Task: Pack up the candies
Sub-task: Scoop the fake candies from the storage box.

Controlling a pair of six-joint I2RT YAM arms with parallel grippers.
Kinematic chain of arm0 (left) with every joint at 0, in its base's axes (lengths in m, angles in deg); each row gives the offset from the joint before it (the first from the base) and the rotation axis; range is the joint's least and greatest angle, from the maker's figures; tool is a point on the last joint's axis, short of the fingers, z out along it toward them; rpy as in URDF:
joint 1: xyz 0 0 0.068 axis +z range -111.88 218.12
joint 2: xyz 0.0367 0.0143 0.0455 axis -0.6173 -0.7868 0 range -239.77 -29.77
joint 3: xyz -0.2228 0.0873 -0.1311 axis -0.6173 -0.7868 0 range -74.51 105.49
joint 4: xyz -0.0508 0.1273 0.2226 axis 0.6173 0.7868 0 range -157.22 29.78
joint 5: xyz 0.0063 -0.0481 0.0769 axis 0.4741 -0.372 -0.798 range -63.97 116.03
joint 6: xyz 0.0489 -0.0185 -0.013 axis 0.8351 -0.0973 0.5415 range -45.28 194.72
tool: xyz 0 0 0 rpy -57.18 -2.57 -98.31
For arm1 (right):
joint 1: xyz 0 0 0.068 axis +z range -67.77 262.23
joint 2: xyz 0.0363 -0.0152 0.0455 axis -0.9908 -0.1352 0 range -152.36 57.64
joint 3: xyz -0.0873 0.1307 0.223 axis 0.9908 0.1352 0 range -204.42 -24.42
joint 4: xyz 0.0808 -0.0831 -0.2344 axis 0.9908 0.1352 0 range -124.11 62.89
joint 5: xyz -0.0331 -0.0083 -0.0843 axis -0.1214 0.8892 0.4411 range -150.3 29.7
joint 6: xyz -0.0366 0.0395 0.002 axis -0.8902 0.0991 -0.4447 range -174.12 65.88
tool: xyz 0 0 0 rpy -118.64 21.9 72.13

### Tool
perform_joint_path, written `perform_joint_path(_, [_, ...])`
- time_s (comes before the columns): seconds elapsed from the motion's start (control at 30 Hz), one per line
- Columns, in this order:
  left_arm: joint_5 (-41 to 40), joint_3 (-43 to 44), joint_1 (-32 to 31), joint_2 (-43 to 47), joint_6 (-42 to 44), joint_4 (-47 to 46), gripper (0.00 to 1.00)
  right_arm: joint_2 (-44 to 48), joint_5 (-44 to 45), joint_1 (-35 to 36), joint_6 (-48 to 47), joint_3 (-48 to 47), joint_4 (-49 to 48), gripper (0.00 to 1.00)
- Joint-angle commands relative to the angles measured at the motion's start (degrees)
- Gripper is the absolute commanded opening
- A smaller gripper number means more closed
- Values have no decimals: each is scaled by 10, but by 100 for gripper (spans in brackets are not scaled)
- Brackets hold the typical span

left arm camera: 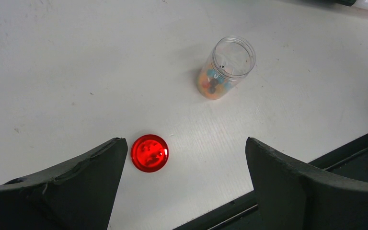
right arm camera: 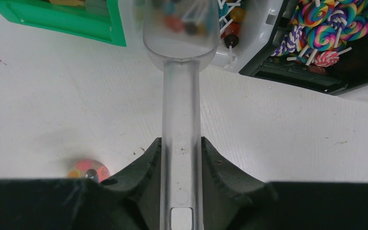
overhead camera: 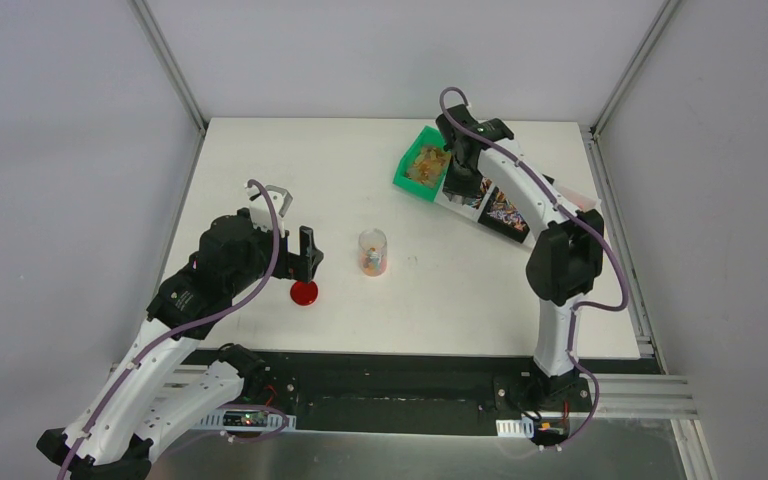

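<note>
Candies [overhead camera: 430, 163] fill the green bin [overhead camera: 404, 170] at the back right. More candies [left arm camera: 212, 85] lie in the bottom of an open clear jar [overhead camera: 372, 252] at the table's middle. My right gripper [overhead camera: 457, 182] is shut on the handle of a clear plastic scoop [right arm camera: 181, 120]. The scoop's bowl holds a few candies [right arm camera: 175, 21] and hangs beside the green bin [right arm camera: 62, 19]. The jar [right arm camera: 87, 171] shows at that view's lower left. My left gripper [left arm camera: 184, 143] is open and empty above the table, with the red lid [left arm camera: 149, 153] by its left finger.
A white bin of ball lollipops [right arm camera: 232, 24] and a black bin of swirl lollipops [right arm camera: 326, 33] stand right of the green bin. The table's black front edge [left arm camera: 345, 148] is close to the left gripper.
</note>
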Motion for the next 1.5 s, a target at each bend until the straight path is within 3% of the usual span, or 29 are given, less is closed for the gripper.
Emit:
perform_joint_path(0.0, [-10,-4,4,2,9,-22,99,7,14,-3,9,32,-35,0])
perform_joint_path(1.47, [-10,-5,4,-2,12,-22,99,94,5,-2,-79,229,-213,0])
